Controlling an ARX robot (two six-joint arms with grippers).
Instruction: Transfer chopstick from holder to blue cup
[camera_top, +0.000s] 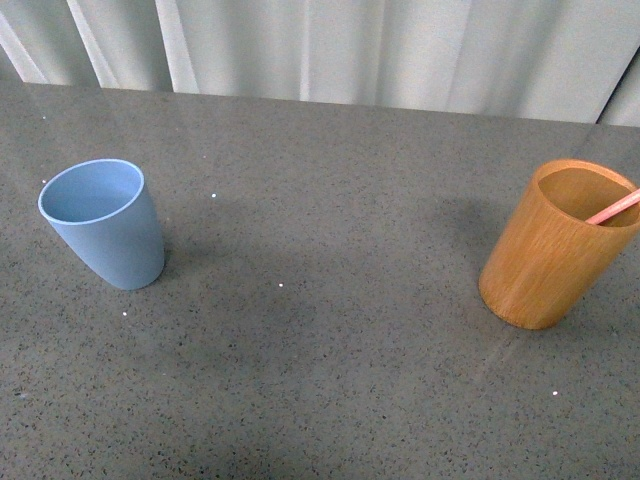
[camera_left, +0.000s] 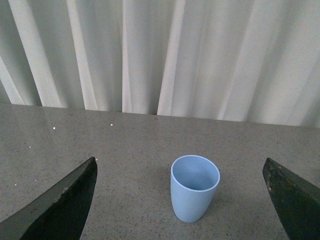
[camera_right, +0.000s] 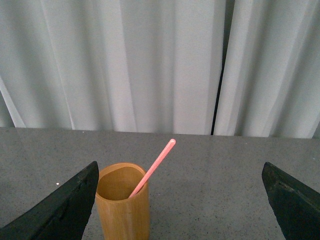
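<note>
The light blue cup (camera_top: 104, 222) stands upright and empty at the left of the grey table. It also shows in the left wrist view (camera_left: 194, 187), between and beyond the open fingers of my left gripper (camera_left: 180, 200). The orange-brown wooden holder (camera_top: 553, 243) stands at the right; the pink chopstick (camera_top: 613, 208) leans out of it toward the right. In the right wrist view the holder (camera_right: 122, 202) and the chopstick (camera_right: 154, 167) sit near one finger of my open, empty right gripper (camera_right: 180, 200). Neither gripper shows in the front view.
The grey speckled table (camera_top: 320, 350) stretches between the two cups. White curtains (camera_top: 380, 45) hang behind the table's far edge.
</note>
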